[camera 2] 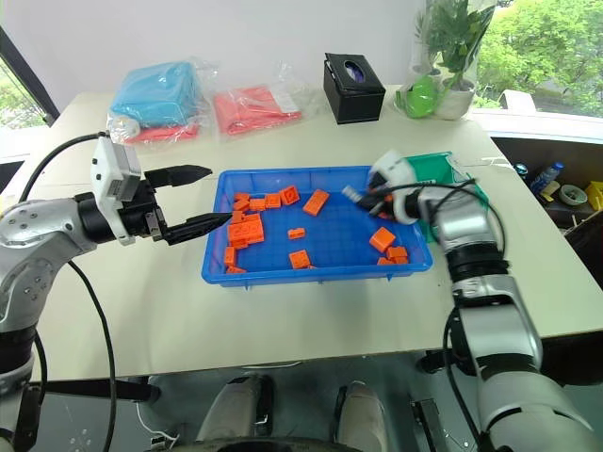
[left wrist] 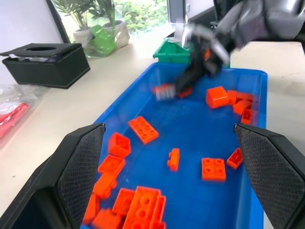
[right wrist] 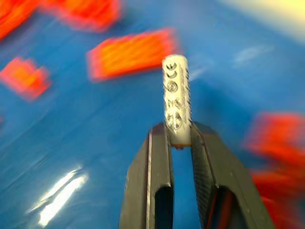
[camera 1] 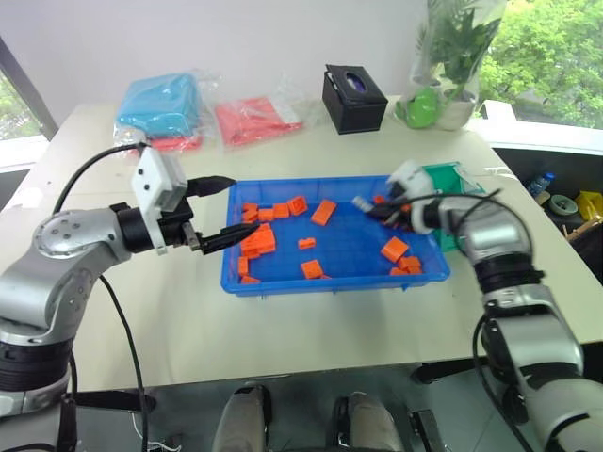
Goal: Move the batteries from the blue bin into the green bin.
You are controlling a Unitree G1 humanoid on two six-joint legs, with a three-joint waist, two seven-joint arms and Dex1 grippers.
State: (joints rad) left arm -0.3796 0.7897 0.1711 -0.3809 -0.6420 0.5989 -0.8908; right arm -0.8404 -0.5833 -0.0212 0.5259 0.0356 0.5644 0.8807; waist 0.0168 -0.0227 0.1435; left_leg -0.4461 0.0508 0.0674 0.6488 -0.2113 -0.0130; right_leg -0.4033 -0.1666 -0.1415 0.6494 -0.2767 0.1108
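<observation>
Battery [right wrist: 176, 98], silver-grey with printed markings, stands pinched at its lower end between the two black fingers of the right pincer [right wrist: 180, 136], which is closed tight on it. That pincer hangs over the blue bin [camera 1: 283, 281], near the bin's 2 o'clock corner, with the battery's free end poking toward 9 o'clock above the blue floor. Green bin [camera 1: 452, 177] sits just beside that same corner, on the bin's 3 o'clock side, touching or nearly touching its rim. Orange bricks [camera 1: 257, 237] lie scattered across the tray, thickest toward the 9 o'clock end, a few more at 4 o'clock.

Left pincer [camera 1: 217, 214] hovers at the bin's 9 o'clock edge, fingers spread wide apart, nothing between them.

Out on the bench [camera 1: 311, 330], at 12 o'clock beyond the tray, a black box [camera 1: 353, 98] stands; a light-blue wrapped package [camera 1: 160, 102] and a red one [camera 1: 250, 120] lie toward 10 o'clock, a potted plant [camera 1: 450, 66] toward 2 o'clock.
</observation>
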